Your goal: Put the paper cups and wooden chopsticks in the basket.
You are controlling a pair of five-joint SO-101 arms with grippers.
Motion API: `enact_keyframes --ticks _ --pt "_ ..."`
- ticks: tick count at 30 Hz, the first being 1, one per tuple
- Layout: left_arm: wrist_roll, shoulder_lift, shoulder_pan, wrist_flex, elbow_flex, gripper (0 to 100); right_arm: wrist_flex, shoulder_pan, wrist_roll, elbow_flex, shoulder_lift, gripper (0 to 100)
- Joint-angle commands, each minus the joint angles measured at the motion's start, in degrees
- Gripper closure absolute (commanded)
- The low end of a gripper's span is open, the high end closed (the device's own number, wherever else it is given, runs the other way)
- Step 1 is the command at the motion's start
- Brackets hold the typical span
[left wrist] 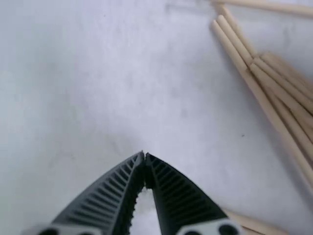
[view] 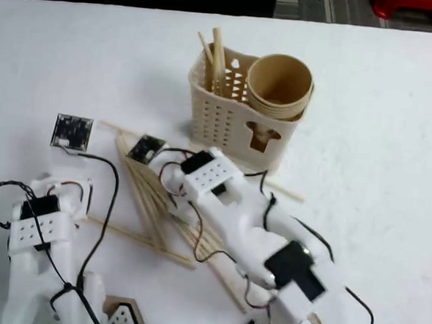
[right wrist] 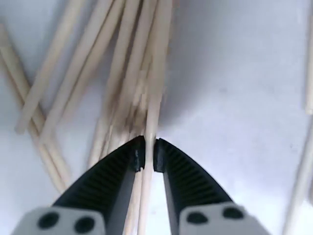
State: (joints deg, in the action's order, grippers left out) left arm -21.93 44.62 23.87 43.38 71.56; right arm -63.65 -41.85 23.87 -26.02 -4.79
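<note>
A cream perforated basket stands at the table's far middle, holding stacked paper cups and a few upright wooden chopsticks. Several loose chopsticks lie fanned on the white table in front of it. My right gripper is down in that pile, shut on one chopstick pinched at its fingertips, with the other chopsticks lying beside it. My left gripper is shut with nothing in it, over bare table beside the ends of the chopsticks.
One chopstick pokes out from under the right arm near the basket's front corner. The left arm sits at the near left. Black cables trail over the table by both arms. Bare white table spreads to the left and right.
</note>
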Motion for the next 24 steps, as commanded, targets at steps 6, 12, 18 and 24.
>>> enact_keyframes --ticks 6,12,18,24 --pt "-0.62 1.54 0.48 -2.20 0.62 97 1.71 1.54 0.35 -8.62 21.58 97.8" --pt "-0.62 1.54 0.48 -2.37 0.62 97 1.89 1.63 0.35 -12.48 35.03 97.8" --pt "-0.62 1.54 0.48 -2.37 0.62 97 1.98 1.63 -1.23 -12.92 45.49 97.8" --pt "-0.62 1.54 0.48 -2.37 0.62 97 5.93 1.54 -2.11 -12.75 53.93 97.8"
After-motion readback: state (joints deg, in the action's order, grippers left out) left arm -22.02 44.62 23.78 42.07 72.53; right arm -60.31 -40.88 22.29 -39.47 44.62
